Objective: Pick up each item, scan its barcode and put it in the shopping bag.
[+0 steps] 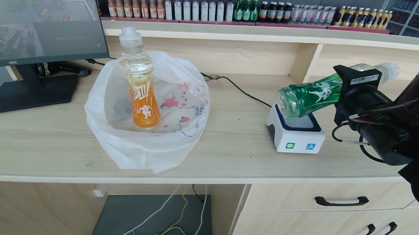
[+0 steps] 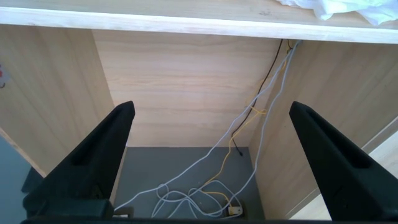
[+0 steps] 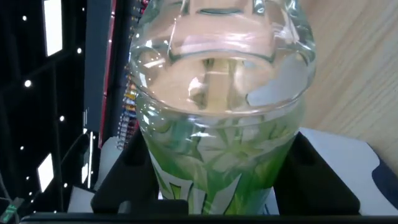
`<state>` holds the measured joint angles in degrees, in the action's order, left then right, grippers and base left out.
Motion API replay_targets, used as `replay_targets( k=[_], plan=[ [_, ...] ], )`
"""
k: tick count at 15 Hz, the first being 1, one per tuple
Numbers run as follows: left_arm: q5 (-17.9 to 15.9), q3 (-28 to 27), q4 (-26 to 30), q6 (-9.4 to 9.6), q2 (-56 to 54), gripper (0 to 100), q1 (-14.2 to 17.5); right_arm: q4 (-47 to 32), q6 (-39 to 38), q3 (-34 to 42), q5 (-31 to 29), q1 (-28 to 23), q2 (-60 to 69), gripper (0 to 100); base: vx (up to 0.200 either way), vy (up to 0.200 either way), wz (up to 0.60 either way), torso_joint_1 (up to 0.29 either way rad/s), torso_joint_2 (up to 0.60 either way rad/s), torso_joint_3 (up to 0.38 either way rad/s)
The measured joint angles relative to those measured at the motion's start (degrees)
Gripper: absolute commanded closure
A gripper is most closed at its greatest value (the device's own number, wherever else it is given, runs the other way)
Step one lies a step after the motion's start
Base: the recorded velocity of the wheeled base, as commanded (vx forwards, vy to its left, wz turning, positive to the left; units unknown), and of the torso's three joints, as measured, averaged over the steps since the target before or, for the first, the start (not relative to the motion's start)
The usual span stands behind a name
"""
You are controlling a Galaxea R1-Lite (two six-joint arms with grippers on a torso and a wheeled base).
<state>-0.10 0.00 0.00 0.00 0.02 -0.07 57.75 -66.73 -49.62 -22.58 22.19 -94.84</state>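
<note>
My right gripper is shut on a green drink bottle, holding it tilted almost flat with its base just above the white barcode scanner on the wooden counter. The same green bottle sits between the right gripper's dark fingers in the right wrist view. An orange drink bottle stands upright inside the white plastic shopping bag on the counter's left half. My left gripper is open with nothing in it, below the counter edge facing the cable space under the desk.
A monitor on a black stand occupies the counter's far left. A black cable runs along the back towards the scanner. Shelves of bottles line the rear wall. Drawers sit under the counter on the right; loose cables lie below.
</note>
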Motion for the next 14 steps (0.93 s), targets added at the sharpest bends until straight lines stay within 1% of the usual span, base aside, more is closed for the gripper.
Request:
replay_targets(
  k=[3,9,14],
  plan=[
    [0.02,0.00,0.02,0.00,0.00,0,-0.04,0.04,-1.21,0.52,0.17,-0.61,-0.69,100,0.000,0.000,0.00,0.000,0.00,0.000],
    [0.00,0.00,0.00,0.10,0.00,0,0.00,0.24,-2.60,0.74,0.06,-4.24,-2.76,100,0.000,0.000,0.00,0.000,0.00,0.000],
    [0.00,0.00,0.00,0.10,0.00,0,0.02,0.26,-2.54,0.72,-0.05,-4.50,-3.69,100,0.000,0.000,0.00,0.000,0.00,0.000]
  ],
)
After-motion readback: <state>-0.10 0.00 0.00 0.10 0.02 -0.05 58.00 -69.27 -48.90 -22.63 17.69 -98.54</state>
